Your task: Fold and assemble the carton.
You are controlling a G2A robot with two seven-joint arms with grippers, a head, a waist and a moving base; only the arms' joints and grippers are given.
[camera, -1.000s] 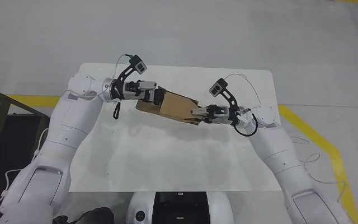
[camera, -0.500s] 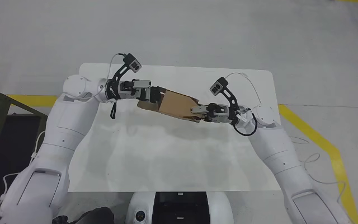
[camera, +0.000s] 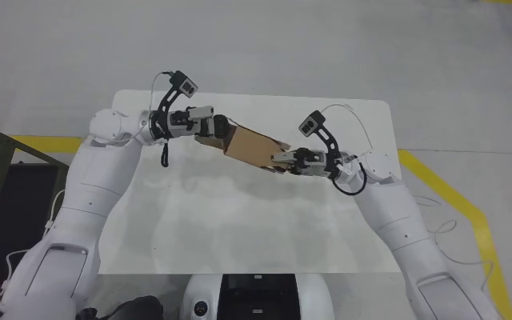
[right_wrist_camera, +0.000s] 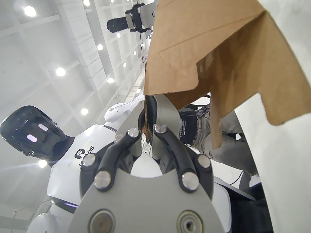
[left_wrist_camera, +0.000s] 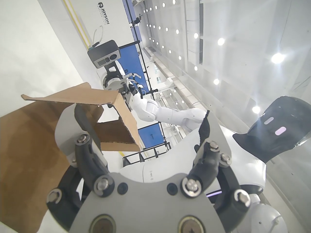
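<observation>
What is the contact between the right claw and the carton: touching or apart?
Touching. The right wrist view shows the right claw shut on the carton, with a thin cardboard edge pinched inside it.

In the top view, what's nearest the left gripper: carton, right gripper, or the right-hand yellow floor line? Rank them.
1. carton, at the left gripper.
2. right gripper, holding the carton's far end.
3. yellow floor line, far right.
</observation>
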